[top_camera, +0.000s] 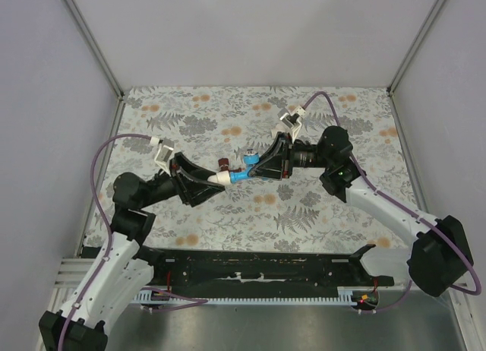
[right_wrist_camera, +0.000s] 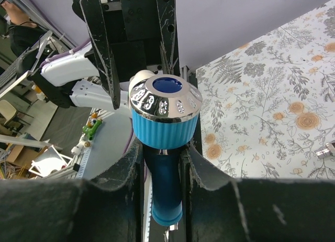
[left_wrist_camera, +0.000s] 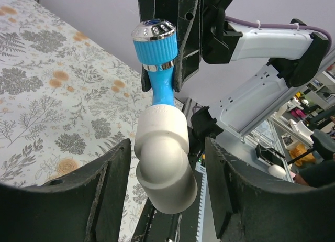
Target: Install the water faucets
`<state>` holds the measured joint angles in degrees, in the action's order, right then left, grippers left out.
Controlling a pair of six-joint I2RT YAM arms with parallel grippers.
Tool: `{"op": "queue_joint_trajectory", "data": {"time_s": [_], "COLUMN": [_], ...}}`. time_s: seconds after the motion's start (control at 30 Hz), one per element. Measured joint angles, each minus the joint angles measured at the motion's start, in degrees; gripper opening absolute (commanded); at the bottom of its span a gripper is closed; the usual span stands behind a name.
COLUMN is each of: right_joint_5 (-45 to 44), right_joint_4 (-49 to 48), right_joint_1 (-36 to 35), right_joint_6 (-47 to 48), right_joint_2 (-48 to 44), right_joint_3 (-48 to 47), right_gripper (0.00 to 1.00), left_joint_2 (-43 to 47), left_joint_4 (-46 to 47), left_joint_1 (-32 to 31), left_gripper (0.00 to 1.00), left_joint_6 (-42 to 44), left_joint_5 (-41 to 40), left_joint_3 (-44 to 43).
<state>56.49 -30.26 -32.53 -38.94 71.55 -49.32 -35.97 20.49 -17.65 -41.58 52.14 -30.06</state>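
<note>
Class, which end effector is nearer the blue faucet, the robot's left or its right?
Right. The right end effector clamps the blue faucet around its body. The left end effector sits beyond the faucet's far end, flanking the white fitting there.

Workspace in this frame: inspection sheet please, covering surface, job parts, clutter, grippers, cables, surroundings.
Surface: floral cloth, flat.
Job's things: blue faucet stem in white elbow fitting, in the air; red-brown faucet beside them, apparently loose.
Clutter: nothing seen.
Grippers: left gripper part open around the fitting; right gripper shut on the blue faucet.
Cables: purple cables loop off both arms.
Surroundings: grey walls, black rail at near edge.
</note>
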Motion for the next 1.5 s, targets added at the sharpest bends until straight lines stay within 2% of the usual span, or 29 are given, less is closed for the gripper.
{"op": "queue_joint_trajectory", "data": {"time_s": [0.1,0.13,0.23,0.33,0.37,0.5,0.57,0.67,0.77,0.8,0.87,1.0,1.1,1.17,1.37,1.5], "right_joint_5": [-0.9,-1.2,-1.6,-2.1,-2.4,-3.8,-4.7,-5.5,-6.4,-6.6,-8.7,-13.7,-16.0,-16.4,-14.2,-10.6], "right_joint_4": [0.9,1.2,1.7,2.2,2.6,5.2,7.7,9.6,10.3,10.7,13.2,19.6,24.2,26.4,26.6,24.8], "right_joint_1": [0.0,0.0,-0.3,-0.4,-0.4,-0.5,-0.8,-1.2,-2.3,-2.6,-2.9,-1.3,-1.1,-1.1,-1.1,-1.1], "right_joint_6": [0.5,0.7,1.2,2.6,2.6,0.8,-1.1,-4.7,-6.6,-6.4,-5.4,3.8,14.9,22.8,42.1,50.5], "right_joint_2": [-0.2,-0.2,-0.3,-0.3,-0.5,-0.7,-0.8,-0.8,-1.5,-1.9,-3.7,-8.8,-14.0,-17.2,-23.6,-23.1], "right_joint_3": [0.0,0.0,0.0,0.0,0.0,0.0,0.0,0.5,1.1,1.1,1.1,0.9,0.9,0.9,2.6,4.5], "right_gripper": [0.0,0.0,0.0,0.0,0.0,0.0,0.06,0.21,0.48,0.54,0.68,0.85,0.9,0.98,0.98,0.98], "left_joint_2": [-1.3,-1.8,-2.8,-3.3,-3.5,-3.7,-3.1,-1.2,2.4,3.4,5.7,8.6,8.4,7.8,1.6,-1.6], "left_joint_4": [0.8,1.0,1.4,1.5,1.5,0.0,-3.3,-9.2,-15.4,-16.7,-19.1,-20.5,-19.3,-17.4,-11.5,-8.0], "left_joint_1": [-0.3,-0.5,-1.0,-1.3,-1.3,-1.3,-1.4,-1.5,-1.7,-1.8,-2.1,-1.9,-2.0,-2.0,-2.0,-2.0], "left_gripper": [0.63,0.61,0.4,0.09,0.02,0.02,0.02,0.02,0.02,0.02,0.02,0.02,0.02,0.02,0.02,0.02], "left_joint_6": [-0.6,-0.8,-1.4,-2.4,-2.5,-1.1,1.6,7.0,12.6,13.8,17.0,17.9,14.2,10.1,-6.2,-14.7], "left_joint_5": [0.0,0.0,0.0,-0.7,-0.7,-0.6,-0.5,-0.2,-1.0,-1.4,-2.3,-4.7,-5.9,-6.4,-6.9,-6.8], "left_joint_3": [0.6,0.7,1.1,1.4,1.4,1.4,1.2,0.1,-0.8,-1.0,-1.6,-2.2,-1.6,-0.4,1.5,1.6]}}
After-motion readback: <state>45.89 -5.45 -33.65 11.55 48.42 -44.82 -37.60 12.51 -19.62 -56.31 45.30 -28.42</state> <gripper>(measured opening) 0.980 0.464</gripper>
